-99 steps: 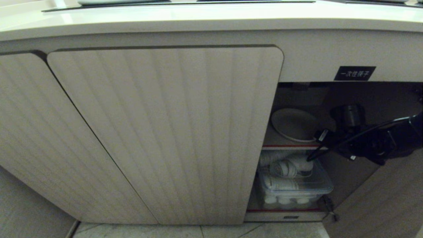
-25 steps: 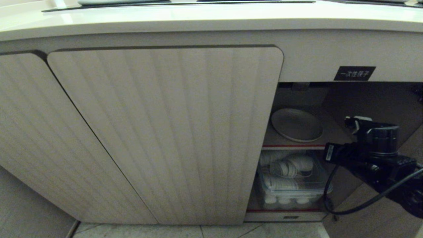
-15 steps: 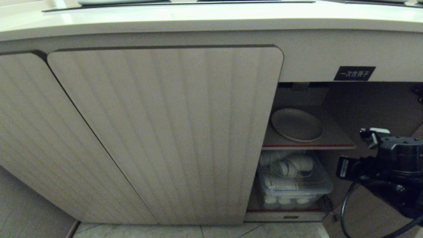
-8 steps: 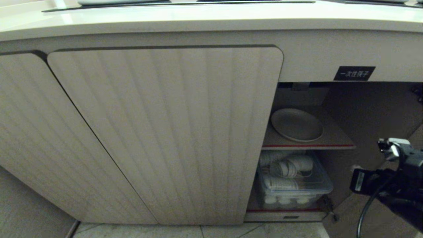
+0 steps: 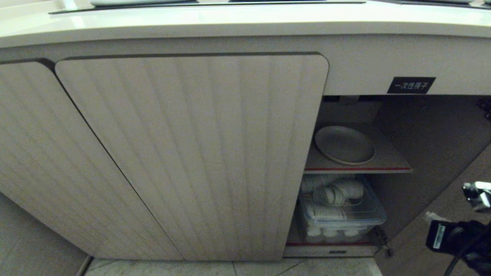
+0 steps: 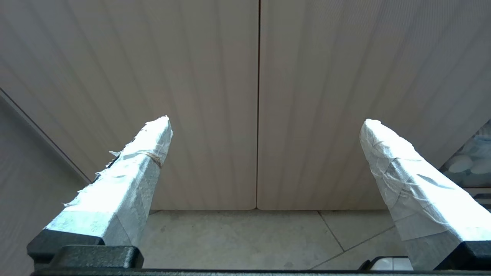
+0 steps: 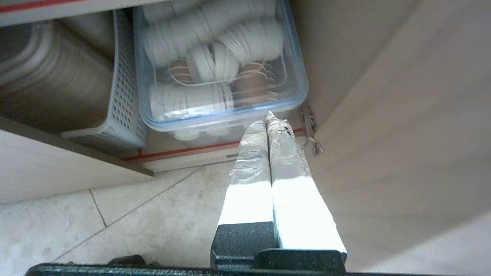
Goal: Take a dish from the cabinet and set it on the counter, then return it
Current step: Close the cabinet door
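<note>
Right gripper [image 7: 267, 117]: fingers pressed together, empty, low beside open cabinet [image 5: 402, 126], below dish shelf, near clear container [image 7: 215, 61]. Left gripper [image 6: 264, 122]: fingers spread, empty, facing closed doors. Dish [image 5: 344, 145] flat on upper shelf inside cabinet. Risk: arm sweeping near open door [image 5: 433, 214] could clip it or hinge. Change: right arm has withdrawn from cabinet, away from dish; dish unmoved.

A kitchen is indicated. A long cream counter [image 5: 245, 23] with an inset black cooktop panel [image 5: 207, 3] is mounted above a ribbed-door cabinet [image 5: 191, 153]. Tableware is stored inside: a plate [image 5: 344, 144] on the inner shelf [image 5: 387, 163] and a clear bin of stacked white cups [image 5: 341, 212] below, over a tiled floor [image 5: 230, 267].
</note>
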You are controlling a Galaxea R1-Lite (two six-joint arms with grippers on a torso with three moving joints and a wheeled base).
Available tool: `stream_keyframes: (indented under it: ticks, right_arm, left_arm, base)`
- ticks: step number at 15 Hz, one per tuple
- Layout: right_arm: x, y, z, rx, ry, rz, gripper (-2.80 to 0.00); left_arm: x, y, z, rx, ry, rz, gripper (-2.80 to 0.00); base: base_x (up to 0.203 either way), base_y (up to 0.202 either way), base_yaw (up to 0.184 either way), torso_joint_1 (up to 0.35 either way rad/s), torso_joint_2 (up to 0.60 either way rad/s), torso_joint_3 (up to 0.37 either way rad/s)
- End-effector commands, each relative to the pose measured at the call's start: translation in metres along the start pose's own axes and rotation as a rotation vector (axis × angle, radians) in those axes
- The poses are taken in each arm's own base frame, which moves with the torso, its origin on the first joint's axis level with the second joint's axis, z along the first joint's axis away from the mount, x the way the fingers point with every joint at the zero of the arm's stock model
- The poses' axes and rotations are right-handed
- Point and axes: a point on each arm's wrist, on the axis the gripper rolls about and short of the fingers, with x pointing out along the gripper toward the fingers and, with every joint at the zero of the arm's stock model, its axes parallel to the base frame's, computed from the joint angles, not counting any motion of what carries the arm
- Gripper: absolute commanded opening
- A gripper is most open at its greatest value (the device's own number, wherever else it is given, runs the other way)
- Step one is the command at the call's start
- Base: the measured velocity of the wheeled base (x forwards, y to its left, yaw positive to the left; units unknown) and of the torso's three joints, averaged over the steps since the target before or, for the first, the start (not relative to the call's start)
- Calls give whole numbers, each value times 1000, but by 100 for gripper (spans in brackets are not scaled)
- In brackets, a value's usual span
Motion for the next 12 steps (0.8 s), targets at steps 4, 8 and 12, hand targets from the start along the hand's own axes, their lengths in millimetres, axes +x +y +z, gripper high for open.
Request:
stream_keyframes:
  ticks: [4,8,12]
  right_arm:
    - [-15,-10,-11,8,-4,-19,-280]
    - [-19,-13,-11,18,-14,-31,-280]
    - [-28,-20,-11,29,-21,-60,-280]
  left_arm:
    - [0,0,0,0,0,1,0]
    - [0,0,0,0,0,0,0]
    - [0,0,0,0,0,1,0]
  base:
    - [0,0,0,0,0,0]
    - [0,0,0,0,0,0]
    - [0,0,0,0,0,0]
